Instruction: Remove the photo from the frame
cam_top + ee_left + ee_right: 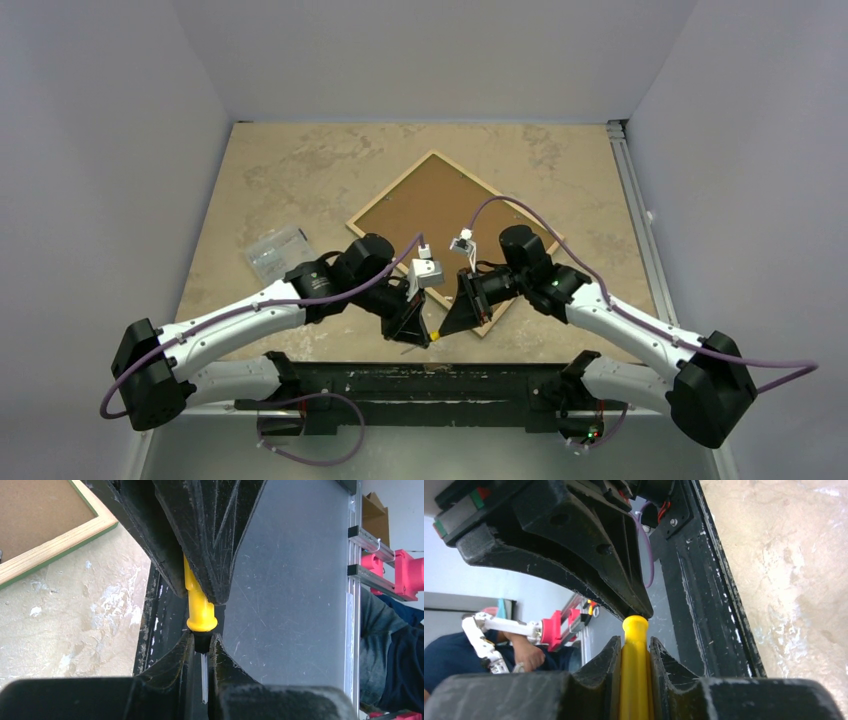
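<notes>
On the middle of the table, the frame lies face down, turned like a diamond, with its brown backing board up; the photo is hidden beneath. At the frame's near corner, the 2 grippers meet tip to tip. The left gripper is clamped on the black neck of a yellow-handled tool, with the metal blade between its fingers. The right gripper hugs the yellow handle on both sides. A clear packet lies left of the frame.
</notes>
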Robot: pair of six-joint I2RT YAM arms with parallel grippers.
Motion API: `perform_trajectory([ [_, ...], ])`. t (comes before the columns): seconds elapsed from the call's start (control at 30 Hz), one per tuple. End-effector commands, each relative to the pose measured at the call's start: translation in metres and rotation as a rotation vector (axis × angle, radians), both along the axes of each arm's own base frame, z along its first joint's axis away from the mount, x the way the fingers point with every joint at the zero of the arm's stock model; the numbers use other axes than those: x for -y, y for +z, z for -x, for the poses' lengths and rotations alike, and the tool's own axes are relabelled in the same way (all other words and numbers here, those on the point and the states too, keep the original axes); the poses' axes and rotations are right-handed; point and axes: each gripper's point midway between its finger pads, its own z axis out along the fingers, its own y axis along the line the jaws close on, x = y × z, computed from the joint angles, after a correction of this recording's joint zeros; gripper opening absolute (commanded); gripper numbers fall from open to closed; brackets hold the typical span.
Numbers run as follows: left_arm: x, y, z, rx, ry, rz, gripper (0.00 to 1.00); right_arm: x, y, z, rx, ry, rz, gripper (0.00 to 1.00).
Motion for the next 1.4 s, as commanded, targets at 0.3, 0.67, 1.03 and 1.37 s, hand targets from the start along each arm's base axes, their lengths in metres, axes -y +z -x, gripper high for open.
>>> perform_trajectory([
  [0.3, -0.005, 0.021, -0.055, -0.11, 0.269, 0.06, 0.42, 0.017, -0.007, -0.03, 0.201, -0.259, 0.113, 0.0],
  [0.67, -0.056, -0.029, -0.165, -0.484, 1.174, -0.225, 0.53, 0.078, -0.026, -0.114, 0.28, -0.898, 0.393, 0.0],
  [1.03, -0.023, -0.105, -0.207, -0.795, 1.401, -0.359, 0.61, 0.097, -0.045, -0.126, 0.358, -0.959, 0.488, 0.0],
  [1.37, -0.036, -0.141, -0.214, -0.767, 1.599, -0.478, 0.46, 0.098, -0.061, -0.105, 0.314, -0.93, 0.427, 0.0],
])
